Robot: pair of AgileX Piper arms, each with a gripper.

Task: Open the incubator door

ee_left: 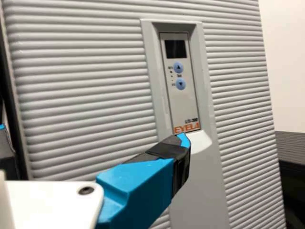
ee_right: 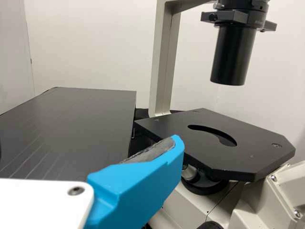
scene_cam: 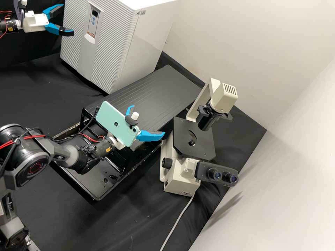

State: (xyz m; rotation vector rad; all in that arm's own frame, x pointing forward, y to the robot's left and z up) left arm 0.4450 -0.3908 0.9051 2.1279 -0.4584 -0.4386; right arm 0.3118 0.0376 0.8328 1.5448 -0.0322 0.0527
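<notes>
The left gripper [scene_cam: 68, 19] comes in level from the high view's upper left edge, its body in line with the forearm and its mouth turned to the front of the incubator [scene_cam: 150, 38]. Its claw is released, the two blue fingers parted wide. In the left wrist view one dark-padded fingertip lies in front of the pale half-round patch [ee_left: 202, 142] just beneath the control panel [ee_left: 184, 102]; whether it touches, I cannot tell. The incubator stands upright at the back of the bench, and its ribbed door [scene_cam: 113, 52] is shut.

The right arm rises from the high view's lower left, bends at a large dark joint [scene_cam: 33, 167], and runs its forearm across the black tray [scene_cam: 98, 199]. At its end the right gripper [scene_cam: 148, 120] points towards the microscope [scene_cam: 181, 186], well apart from the incubator. This claw is released too, with its fingers spread. A mint-green smartphone [scene_cam: 115, 123] sits on its wrist, tilted, back outwards.

Beside the incubator lies a grooved black board [scene_cam: 157, 90], running towards the microscope. Droplets [scene_cam: 112, 177] dot the tray's floor. The microscope carries a flat black stage [scene_cam: 185, 146] below its lamp housing [scene_cam: 223, 97], and a pale cable [scene_cam: 176, 225] trails from its base over black cloth [scene_cam: 139, 226].
</notes>
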